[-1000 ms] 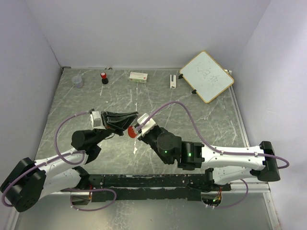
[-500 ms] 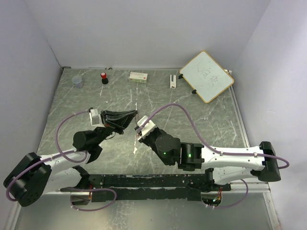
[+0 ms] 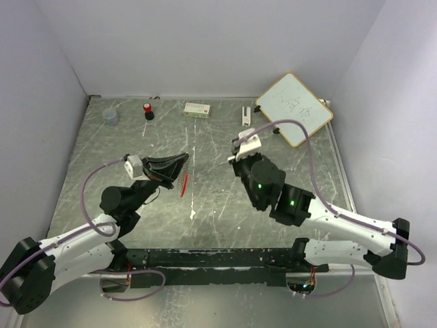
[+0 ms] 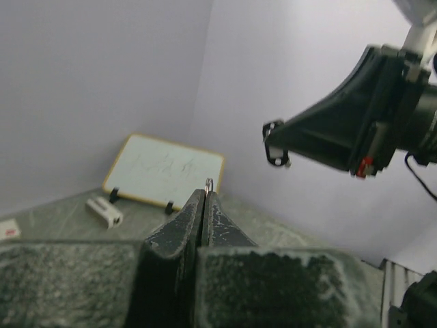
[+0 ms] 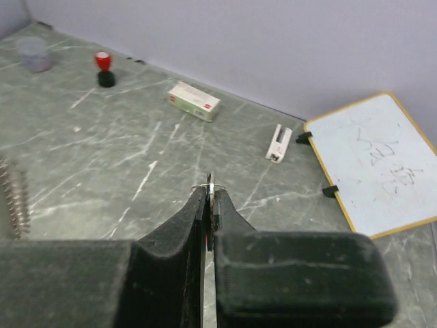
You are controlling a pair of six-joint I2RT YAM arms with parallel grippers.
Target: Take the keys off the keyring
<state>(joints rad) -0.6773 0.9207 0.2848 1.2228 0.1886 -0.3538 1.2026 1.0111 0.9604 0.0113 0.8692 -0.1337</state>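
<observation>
While clamped, left jaws on a small wire ring (image 4: 209, 183) and right jaws on a thin metal loop (image 5: 210, 180), looked nearly done: keys (image 5: 13, 198) lying loose on the desk (image 5: 102, 150), clear of both, leaving only a check for stragglers.

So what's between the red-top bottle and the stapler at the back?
A small white box with a red mark lies between the bottle and the stapler. The top view and the right wrist view both show it.
</observation>
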